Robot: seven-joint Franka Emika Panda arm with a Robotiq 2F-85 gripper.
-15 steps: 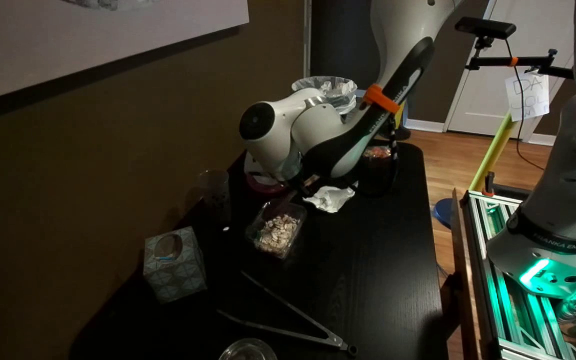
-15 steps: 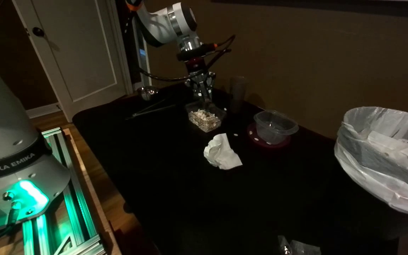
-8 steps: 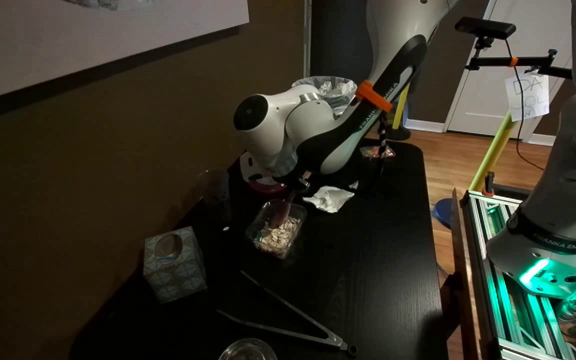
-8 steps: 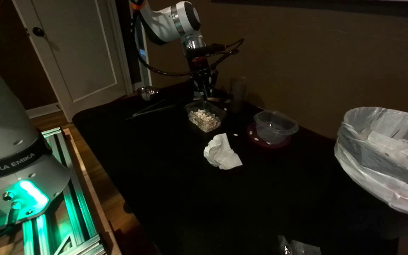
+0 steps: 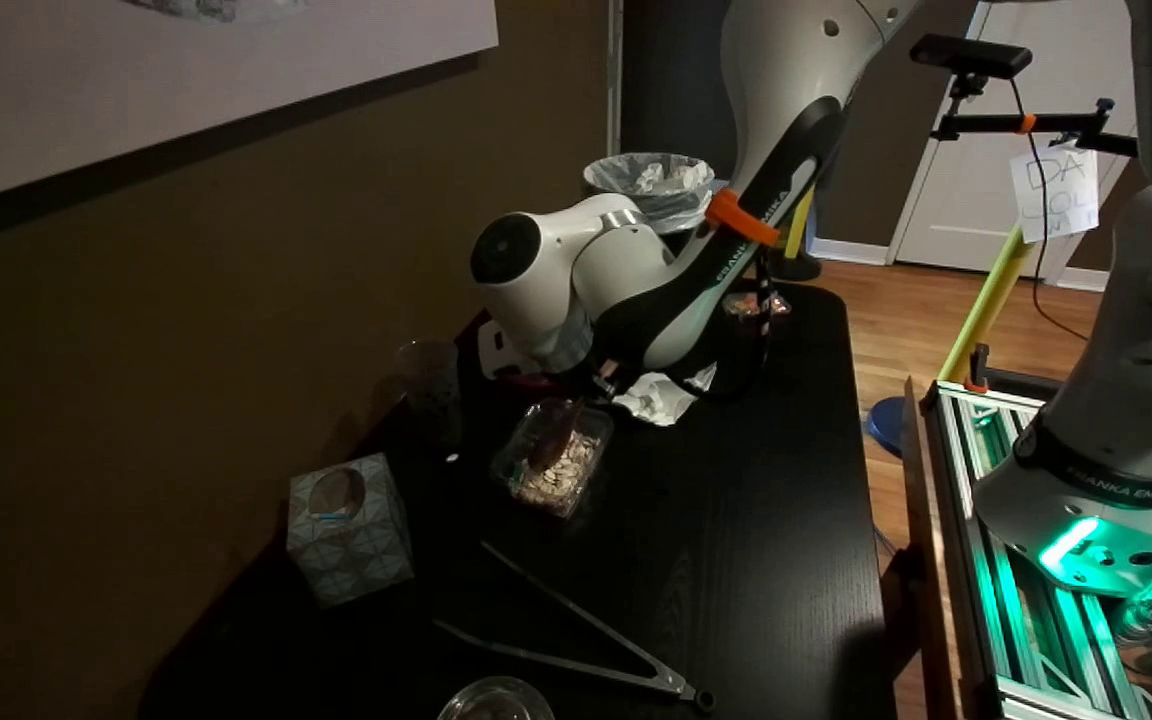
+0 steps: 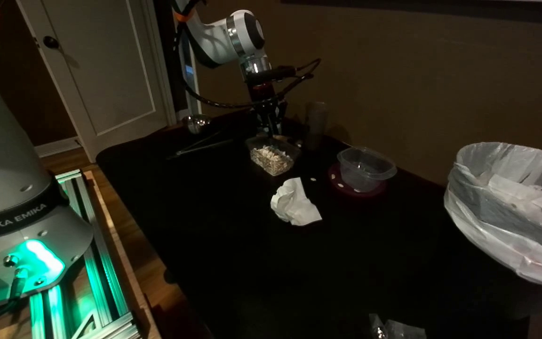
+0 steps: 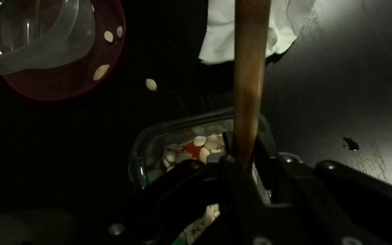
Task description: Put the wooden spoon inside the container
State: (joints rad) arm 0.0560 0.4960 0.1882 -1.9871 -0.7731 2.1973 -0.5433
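Over the clear-plastic rectangular container (image 7: 142, 170), the black two-fingered hand (image 7: 245, 149) pinches the slim brown wooden spoon (image 7: 250, 75), pointing toward wrist-view twelve o'clock, likely for release inside.

The wooden spoon (image 7: 250, 75) looks smooth and faintly shiny. The seed container (image 7: 182, 123) and the bowl (image 6: 362, 175) look like clear, glossy plastic. The tongs (image 5: 664, 680) are metal, the napkin (image 6: 294, 203) crumpled matt paper, the bin liner (image 6: 497, 202) thin wrinkled plastic. The desk (image 5: 786, 520) shows dark wood grain with a satin sheen.
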